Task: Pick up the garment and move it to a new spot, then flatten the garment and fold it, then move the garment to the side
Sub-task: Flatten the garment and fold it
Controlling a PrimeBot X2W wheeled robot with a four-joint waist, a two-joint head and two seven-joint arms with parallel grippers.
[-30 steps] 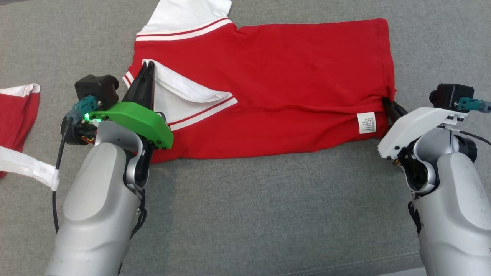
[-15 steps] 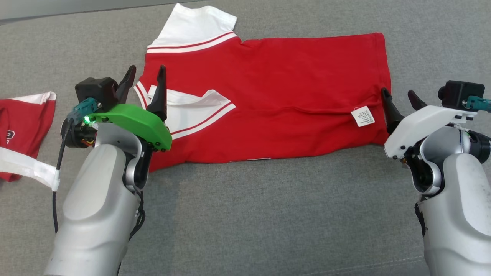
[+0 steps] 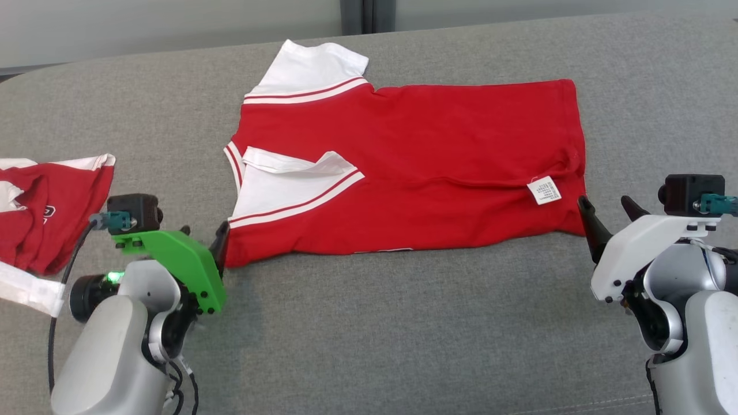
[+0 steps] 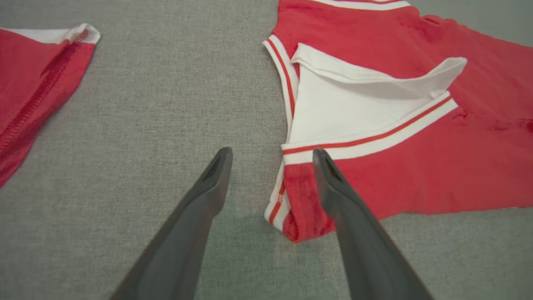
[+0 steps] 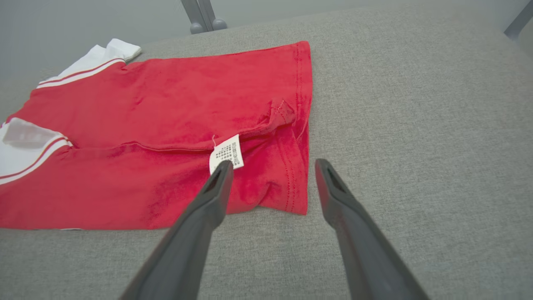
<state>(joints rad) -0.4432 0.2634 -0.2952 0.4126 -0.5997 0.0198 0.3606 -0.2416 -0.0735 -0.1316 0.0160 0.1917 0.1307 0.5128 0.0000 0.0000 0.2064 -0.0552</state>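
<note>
Red garment (image 3: pixel 438 144) with white striped sleeves, lying flat in the middle of the grey cloth-covered tabletop (image 3: pixel 369 334). Already doubled lengthwise, near edge turned up over the body, care label (image 3: pixel 544 190) exposed near the right end.

Looks like thin jersey knit — light, limp, no stiffness of its own, nothing fragile. Likely to sag and come unfolded if lifted from a single point, and to drag rather than slide over the rough weave below. Best taken at both near corners together: on the left beside the folded white sleeve (image 3: pixel 288 184), on the right at the hem below the label. Worth pinching deep, through every layer, to avoid catching only the top ply.

Left jaws spread wide and holding nothing, poised at the near left corner. In the left wrist view, one finger (image 4: pixel 337 196) over the red corner, the other over bare cloth — contact impossible to judge. Right jaws equally wide and empty, just off the near right corner.

Tabletop cover flat and slightly grippy by the look, with open room in front and to the right. Second red garment (image 3: pixel 52 213) bunched at the left edge, well apart. Pale wall (image 3: pixel 173 23) and a dark post (image 3: pixel 360 14) behind.
</note>
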